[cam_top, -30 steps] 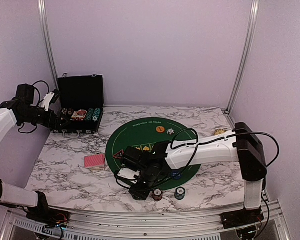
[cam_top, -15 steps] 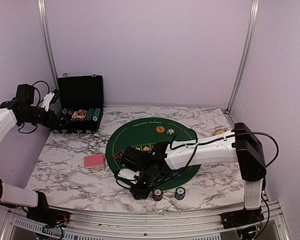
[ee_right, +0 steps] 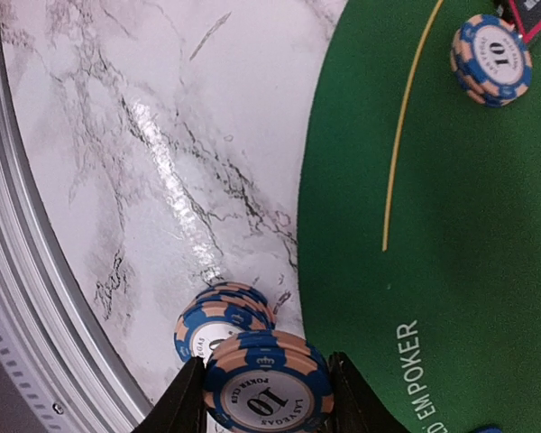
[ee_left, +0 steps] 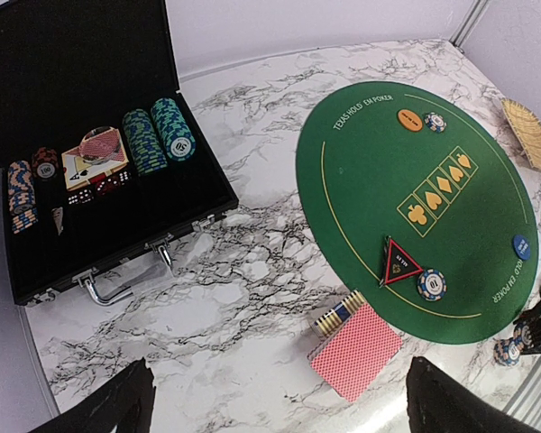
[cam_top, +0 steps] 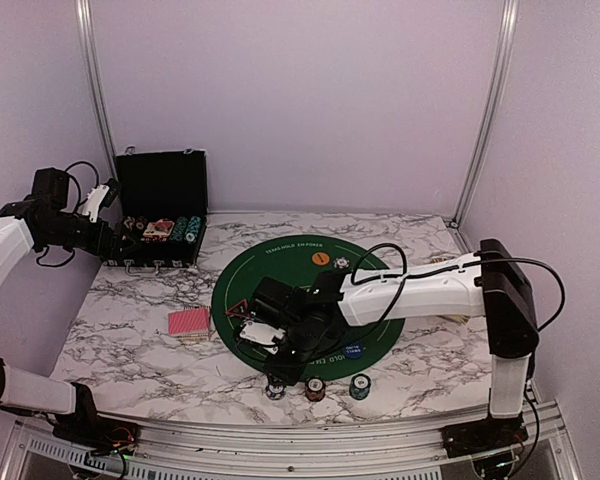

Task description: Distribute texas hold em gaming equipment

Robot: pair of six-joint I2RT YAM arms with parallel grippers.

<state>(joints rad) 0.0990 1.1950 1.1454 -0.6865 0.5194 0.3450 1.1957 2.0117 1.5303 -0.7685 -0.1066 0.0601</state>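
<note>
With the right gripper, pinching a short stack of round blue-and-peach stripe-edged poker chips, top face marked 10, and pressing both fingers against its rim. Holding that stack at the near edge of the round green felt mat, right where the felt is meeting the white marble-patterned table; cannot tell whether hanging clear or touching the surface.

Seeing just beside it, on the marble toward the near rail, a second blue-and-peach chip stack. Seeing to the right of that, along the same near edge, a dark red chip stack and a teal chip stack. Finding farther left on the felt a short stack of blue-and-peach chips marked 10, lying right next to the small red-rimmed black triangle. Finding the blue button disc near the mat's near-right rim, and the orange button disc at its far side.

Seeing the red-backed playing cards lying on the marble just left of the mat.

With the left gripper, hovering at the far left beside the open black hinged case, fingers spread wide and gripping nothing. Seeing the tan slatted wooden object lying off the mat's far-right side.
</note>
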